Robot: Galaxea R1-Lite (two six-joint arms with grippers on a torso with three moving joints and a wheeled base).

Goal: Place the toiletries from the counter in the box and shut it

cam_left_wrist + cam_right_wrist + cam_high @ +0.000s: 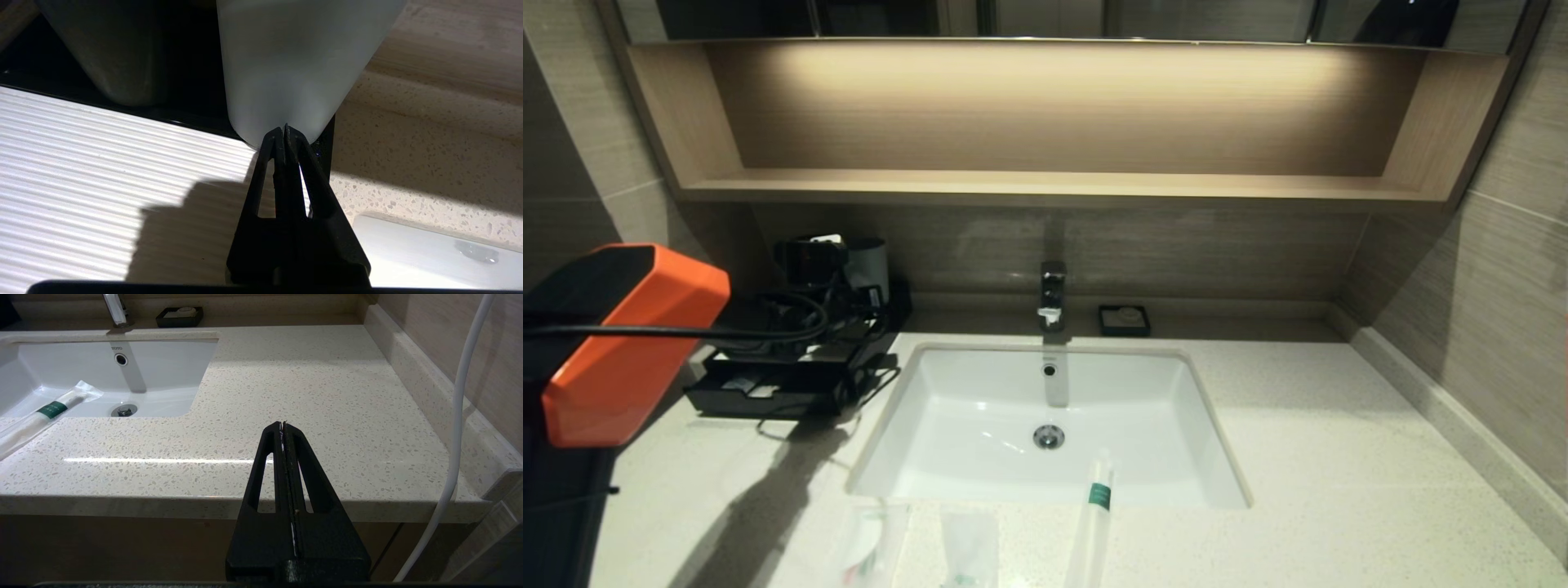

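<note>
The toiletries lie on the counter (1339,457) at its front edge. The long white stick pack with a green band (1094,506) leans over the sink rim and also shows in the right wrist view (49,412). Two flat sachets (866,547) (968,555) lie to its left. The black box (768,392) stands left of the sink with its drawer pulled out. My left gripper (284,131) is shut and empty, low over the box's white ribbed top panel (102,163), with its tips at the base of the pale grey cup (294,61). My right gripper (284,425) is shut and empty, held before the counter's front edge.
The white sink basin (915,457) and tap (1052,294) are in the middle, with a small black soap dish (1124,320) behind. A second, darker cup (106,53) stands on the box. The tan shelf (1045,188) overhangs the back. A white cable (457,437) hangs by the right wall.
</note>
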